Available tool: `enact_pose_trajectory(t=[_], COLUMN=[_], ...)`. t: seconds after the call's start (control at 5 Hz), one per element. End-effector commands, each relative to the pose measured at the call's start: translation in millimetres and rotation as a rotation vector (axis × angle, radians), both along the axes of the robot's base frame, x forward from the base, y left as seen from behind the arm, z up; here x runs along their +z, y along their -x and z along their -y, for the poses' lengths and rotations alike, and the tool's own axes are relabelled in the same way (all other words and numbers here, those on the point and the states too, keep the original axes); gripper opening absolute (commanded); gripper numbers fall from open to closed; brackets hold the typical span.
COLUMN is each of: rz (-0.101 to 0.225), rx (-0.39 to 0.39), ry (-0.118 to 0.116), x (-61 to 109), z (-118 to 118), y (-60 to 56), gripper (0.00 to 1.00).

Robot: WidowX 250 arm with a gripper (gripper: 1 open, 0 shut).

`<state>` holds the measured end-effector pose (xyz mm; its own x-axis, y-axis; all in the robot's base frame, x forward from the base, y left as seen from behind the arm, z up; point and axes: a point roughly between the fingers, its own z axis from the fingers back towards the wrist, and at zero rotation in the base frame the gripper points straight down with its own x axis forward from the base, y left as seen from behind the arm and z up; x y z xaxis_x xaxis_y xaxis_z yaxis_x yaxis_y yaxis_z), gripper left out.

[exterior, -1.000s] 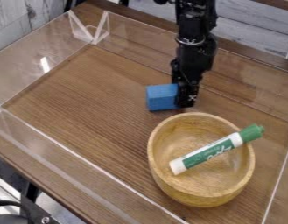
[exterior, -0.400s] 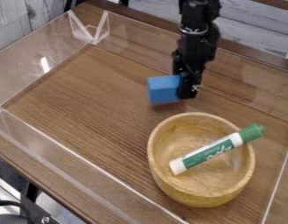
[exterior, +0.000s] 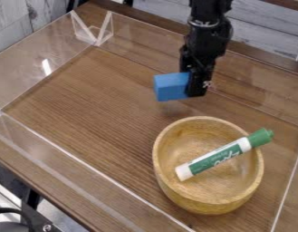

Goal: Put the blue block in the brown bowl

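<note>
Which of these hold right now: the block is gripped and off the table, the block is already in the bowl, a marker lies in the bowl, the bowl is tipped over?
1. The blue block is held in the gripper, clear of the tabletop. True.
2. The blue block sits inside the brown bowl. False: it hangs above the table, beyond the bowl's rim.
3. A green-and-white marker lies in the bowl. True.
4. The bowl is tipped over. False: it stands upright, opening upward.
</note>
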<state>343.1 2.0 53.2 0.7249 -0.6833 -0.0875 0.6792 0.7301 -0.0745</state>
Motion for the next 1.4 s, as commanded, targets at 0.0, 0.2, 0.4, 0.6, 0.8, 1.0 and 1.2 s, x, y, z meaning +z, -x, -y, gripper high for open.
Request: enact_pose_trajectory(t=[0.0,0.2,0.4,0.6,0.8,1.0,1.2], rz=[0.096,0.111,0.13,0.147,0.162,0.179,0.196], rx=[0.031,0.062,0.078,0.091,0.103,0.113,0.121], ry=[-0.01,-0.019,-0.027,-0.032,-0.038,-0.044,-0.049], x=[33.5,37.8,39.6,41.0,42.9,44.5,46.2], z=[6.6,9.4,9.4,9.2,8.7,8.0,7.2], y=[-13.5,-17.0,-20.5,-23.2,-25.2,-27.4,-29.4], gripper=[0.0,0.0,0.0,0.0,0.0,0.0,0.0])
